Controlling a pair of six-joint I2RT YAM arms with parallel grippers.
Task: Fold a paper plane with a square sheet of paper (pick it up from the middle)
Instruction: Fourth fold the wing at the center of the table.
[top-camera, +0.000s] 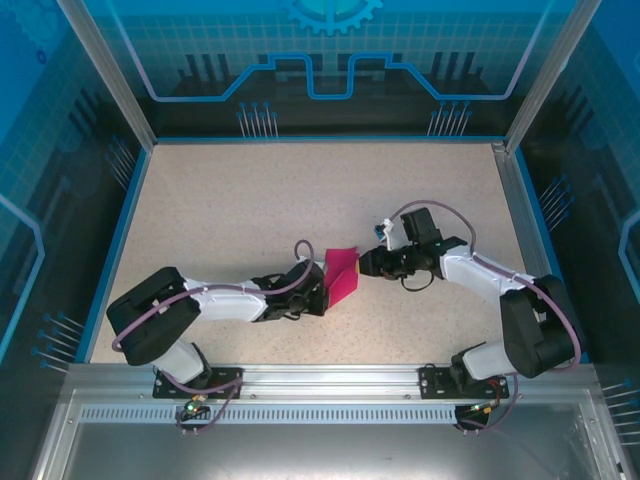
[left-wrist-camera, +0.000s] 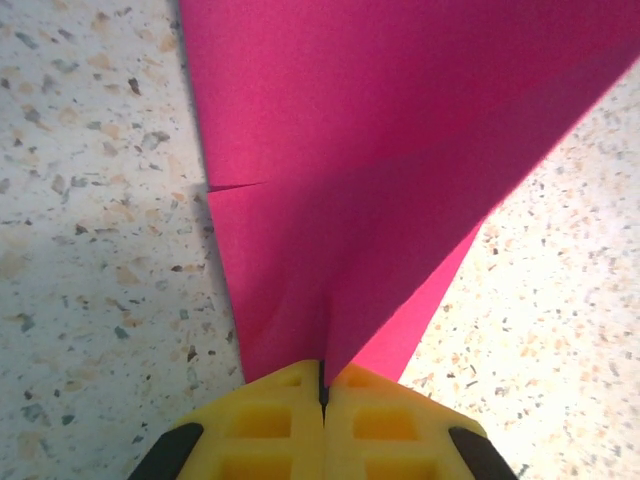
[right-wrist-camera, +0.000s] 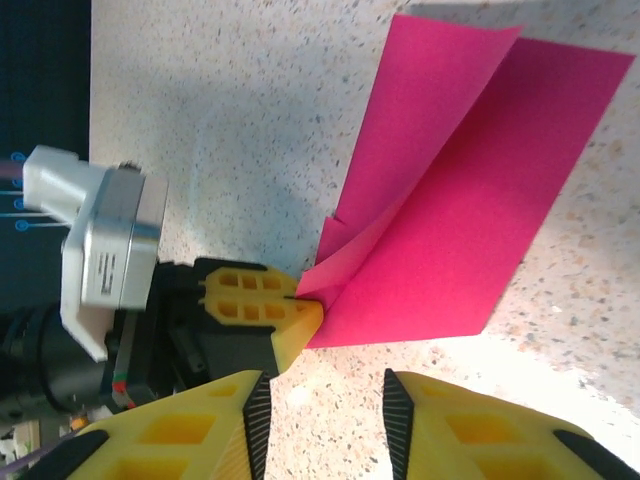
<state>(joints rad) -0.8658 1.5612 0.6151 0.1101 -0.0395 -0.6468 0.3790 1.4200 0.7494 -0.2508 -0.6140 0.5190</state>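
Magenta-pink sheet of paper (top-camera: 341, 277) — yellow jaws, beige speckled table (top-camera: 250, 200)

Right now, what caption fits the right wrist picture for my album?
Left fingers pinch a corner of the folded pink paper; right fingers open beside it.

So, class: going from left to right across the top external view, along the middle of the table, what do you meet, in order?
left arm → left claw, shut on the paper → pink sheet of paper → right claw, open → right arm
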